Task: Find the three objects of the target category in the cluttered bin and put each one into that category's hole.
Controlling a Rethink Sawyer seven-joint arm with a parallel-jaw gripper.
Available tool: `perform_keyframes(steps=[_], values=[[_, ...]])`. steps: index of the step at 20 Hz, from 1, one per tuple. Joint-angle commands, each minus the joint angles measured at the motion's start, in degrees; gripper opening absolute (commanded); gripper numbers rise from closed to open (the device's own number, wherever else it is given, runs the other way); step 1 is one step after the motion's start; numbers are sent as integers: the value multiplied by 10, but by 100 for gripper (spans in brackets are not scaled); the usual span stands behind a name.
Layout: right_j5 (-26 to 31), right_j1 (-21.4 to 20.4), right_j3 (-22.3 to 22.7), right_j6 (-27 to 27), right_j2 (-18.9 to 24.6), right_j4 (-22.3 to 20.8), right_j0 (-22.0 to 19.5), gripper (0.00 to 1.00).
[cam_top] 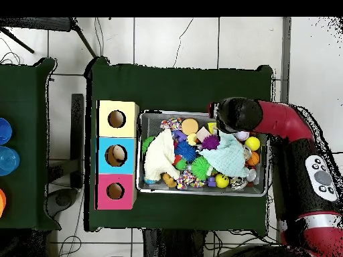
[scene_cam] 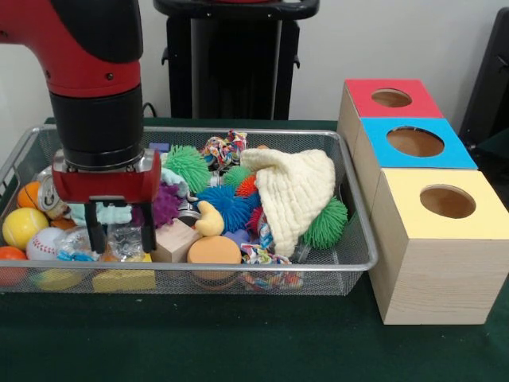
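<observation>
The silver wire-mesh bin point(scene_cam: 238, 271) lies on the green table, full of toys; it also shows in the overhead view point(cam_top: 201, 193). My gripper point(scene_cam: 121, 232) is lowered into the bin's left end in the front view. It is open, its black fingers point(scene_cam: 95, 228) standing either side of a clear crinkly object point(scene_cam: 126, 239), just above a yellow block point(scene_cam: 123, 280). In the overhead view the arm's wrist point(cam_top: 234, 115) hides the gripper. Three wooden boxes with round holes stand beside the bin: red point(scene_cam: 391, 98), blue point(scene_cam: 415, 142), yellow point(scene_cam: 448, 201).
A cream cloth point(scene_cam: 298, 191) drapes over the bin's right half. Around it lie green spiky balls point(scene_cam: 187, 165), a blue spiky ball point(scene_cam: 227, 207), a purple one point(scene_cam: 165, 203), an orange disc point(scene_cam: 213, 250), a wooden block point(scene_cam: 176, 241), a yellow ball point(scene_cam: 24, 227) and a baseball point(scene_cam: 44, 243).
</observation>
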Motion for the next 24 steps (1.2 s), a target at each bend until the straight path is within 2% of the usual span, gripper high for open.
perform_keyframes(steps=[1,6,14,24], values=[[-55,22,50,-89,39,-35,-25,100],[-75,26,67,-80,31,-43,-30,100],[-72,26,88,-78,20,-56,-33,100],[-47,-31,132,-44,8,-58,-13,100]])
